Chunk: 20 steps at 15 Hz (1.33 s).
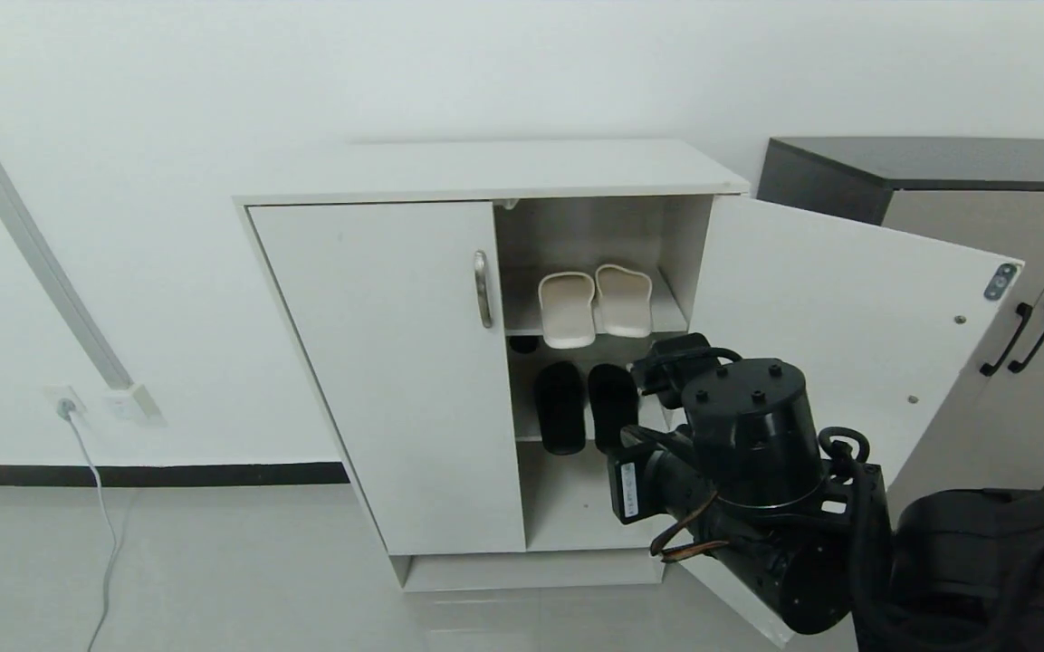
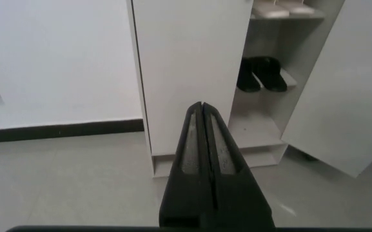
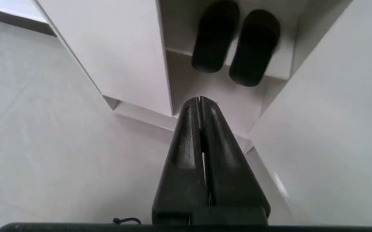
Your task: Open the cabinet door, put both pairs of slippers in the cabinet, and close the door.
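The white cabinet [image 1: 377,362] stands against the wall with its right door [image 1: 829,317] swung open and its left door shut. A pair of beige slippers [image 1: 594,303] lies on the upper shelf. A pair of black slippers [image 1: 585,406] lies on the middle shelf, also seen as black slippers [image 3: 237,42] and black slippers [image 2: 263,74]. My right gripper [image 3: 200,106] is shut and empty, held in front of the open compartment below the black pair. My left gripper [image 2: 202,109] is shut and empty, back from the cabinet and above the floor.
A grey cabinet [image 1: 983,272] with black handles stands right of the open door, close to its edge. A wall socket with a white cable [image 1: 91,471] is at the left. The tiled floor [image 1: 168,570] lies in front of the cabinet.
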Available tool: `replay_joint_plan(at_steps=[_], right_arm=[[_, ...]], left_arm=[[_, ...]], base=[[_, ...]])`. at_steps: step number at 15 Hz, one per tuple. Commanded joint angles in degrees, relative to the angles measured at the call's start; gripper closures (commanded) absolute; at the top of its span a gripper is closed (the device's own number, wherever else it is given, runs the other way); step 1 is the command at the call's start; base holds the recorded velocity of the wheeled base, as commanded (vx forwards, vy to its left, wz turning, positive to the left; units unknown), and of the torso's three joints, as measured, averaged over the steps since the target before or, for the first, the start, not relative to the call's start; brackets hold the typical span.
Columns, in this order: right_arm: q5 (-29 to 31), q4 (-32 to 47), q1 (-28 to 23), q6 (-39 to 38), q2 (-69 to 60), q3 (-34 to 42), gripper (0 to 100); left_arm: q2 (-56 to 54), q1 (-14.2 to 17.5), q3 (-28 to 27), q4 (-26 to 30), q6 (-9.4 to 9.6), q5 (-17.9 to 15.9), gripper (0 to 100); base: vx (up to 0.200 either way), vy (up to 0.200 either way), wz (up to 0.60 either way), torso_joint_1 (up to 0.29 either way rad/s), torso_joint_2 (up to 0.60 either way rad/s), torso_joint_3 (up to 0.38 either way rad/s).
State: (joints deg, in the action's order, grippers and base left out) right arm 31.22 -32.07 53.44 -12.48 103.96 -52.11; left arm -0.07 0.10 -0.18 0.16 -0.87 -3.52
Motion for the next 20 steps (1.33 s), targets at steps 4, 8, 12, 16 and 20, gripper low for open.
replay_joint_plan(at_steps=[4,8,12,16,20], right_arm=[[0.07,-0.01,-0.01,0.0,0.01,0.0,100],[0.07,-0.01,-0.27,0.0,0.01,0.0,100],[-0.02,-0.01,-0.27,-0.09,0.01,0.08,100],[-0.02,-0.01,-0.36,-0.09,0.01,0.08,100],[-0.02,-0.01,-0.36,0.0,0.01,0.61,100]], left_arm=[[0.07,-0.01,0.01,0.02,-0.01,0.01,100],[0.07,-0.01,0.01,0.02,-0.01,0.01,100],[0.07,-0.01,0.01,0.02,-0.01,0.01,100],[0.07,-0.01,0.01,0.11,-0.01,0.01,100],[0.07,-0.01,0.01,0.02,-0.01,0.01,100]], base=[[0.0,0.0,0.0,0.124,-0.46,-0.334],[0.0,0.0,0.0,0.157,-0.47,-0.317],[0.0,0.0,0.0,0.184,-0.49,-0.315],[0.0,0.0,0.0,0.214,-0.52,-0.309],[0.0,0.0,0.0,0.232,-0.55,-0.32]])
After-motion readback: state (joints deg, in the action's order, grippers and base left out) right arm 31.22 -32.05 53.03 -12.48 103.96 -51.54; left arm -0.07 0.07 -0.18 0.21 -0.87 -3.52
